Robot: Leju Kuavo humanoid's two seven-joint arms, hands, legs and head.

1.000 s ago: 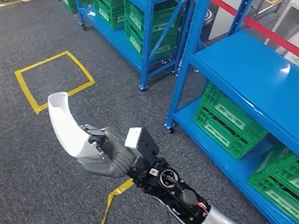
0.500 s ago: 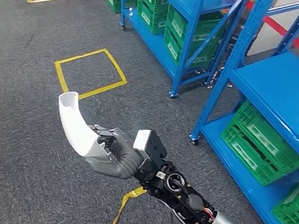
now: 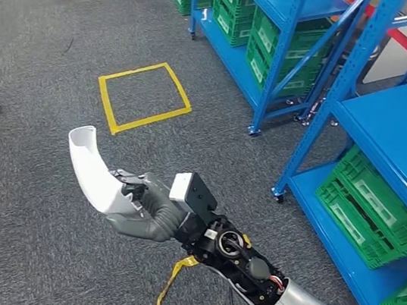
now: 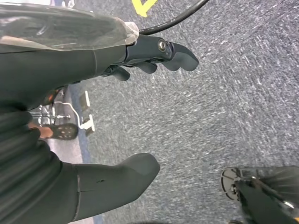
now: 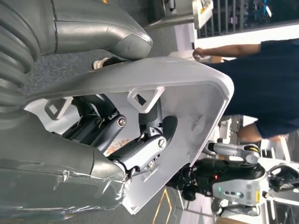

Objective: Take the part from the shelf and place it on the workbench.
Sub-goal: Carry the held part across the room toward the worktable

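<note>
Here right hand [image 3: 144,209] fingers clasp white part [image 3: 90,170]; left hand [image 4: 105,116] fingers apart, empty; green crates [image 3: 376,205] on blue shelf [image 3: 400,136].

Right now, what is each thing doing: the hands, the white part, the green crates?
Right hand: grips the white part.
White part: held up above the floor.
Left hand: empty, fingers apart.
Green crates: sitting on the blue shelves.

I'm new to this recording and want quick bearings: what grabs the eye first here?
First, the curved white plastic part, held out over the grey carpet by the right robot hand, low in the head view. Next, the blue metal shelves with green plastic crates on the right. Then the yellow tape square on the floor ahead.
</note>
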